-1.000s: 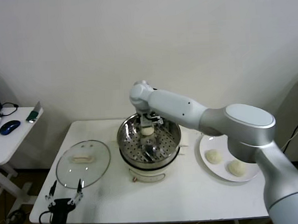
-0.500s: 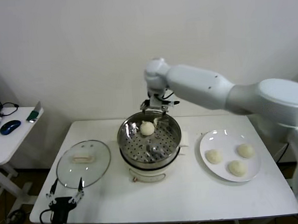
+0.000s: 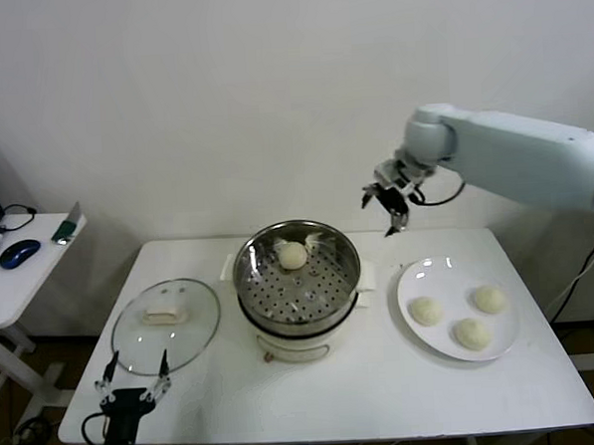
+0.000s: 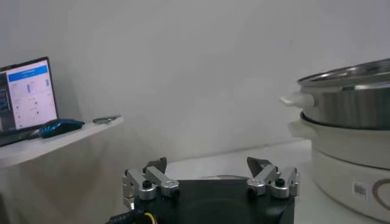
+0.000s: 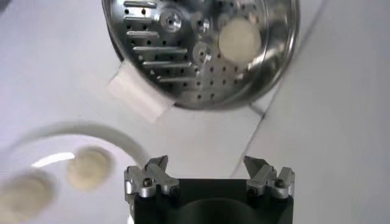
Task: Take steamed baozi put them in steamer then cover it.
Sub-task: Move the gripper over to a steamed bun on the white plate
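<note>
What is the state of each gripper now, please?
Left gripper: open, empty.
Right gripper: open, empty.

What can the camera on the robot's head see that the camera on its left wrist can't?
Only the head view shows the glass lid lying on the table, the baozi in the steamer, three more on the white plate, and the open right gripper raised in the air.

Only the left wrist view shows more than the edge of the lit laptop screen.

Both show the steamer, the open left gripper and the computer mouse.
</note>
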Motion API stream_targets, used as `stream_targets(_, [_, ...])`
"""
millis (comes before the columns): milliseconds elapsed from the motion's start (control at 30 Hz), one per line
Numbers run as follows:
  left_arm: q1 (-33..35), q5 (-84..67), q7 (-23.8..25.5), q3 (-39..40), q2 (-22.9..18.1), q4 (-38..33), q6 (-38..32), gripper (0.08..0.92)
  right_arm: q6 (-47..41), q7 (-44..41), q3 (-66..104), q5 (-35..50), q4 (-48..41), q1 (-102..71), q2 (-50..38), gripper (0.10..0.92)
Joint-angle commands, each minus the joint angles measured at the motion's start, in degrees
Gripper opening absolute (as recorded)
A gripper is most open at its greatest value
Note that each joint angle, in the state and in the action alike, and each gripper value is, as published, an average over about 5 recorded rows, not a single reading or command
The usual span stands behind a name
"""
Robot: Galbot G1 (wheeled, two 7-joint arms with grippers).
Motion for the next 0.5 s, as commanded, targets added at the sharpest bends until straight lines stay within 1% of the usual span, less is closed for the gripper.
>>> stream_targets(33, [0.9,0.2,-0.1,-0.4,0.0,-0.5,-0.1,0.823,-9.7,-1.5,2.3,1.7,0.4,-11.8,-10.1,0.823])
stream_targets(300, [1.7,0.2,-0.5,-0.8,0.3,0.1,-0.1,0.823,-7.9,-0.8,10.5,-6.6,-4.1,-22.9,-9.0,0.823])
stream_targets(500, [1.9,0.3,-0.5,-1.0,0.1,0.0,0.0,0.823,-7.0,-0.4,13.8,-9.1,-8.1,-26.4,-5.7,0.823])
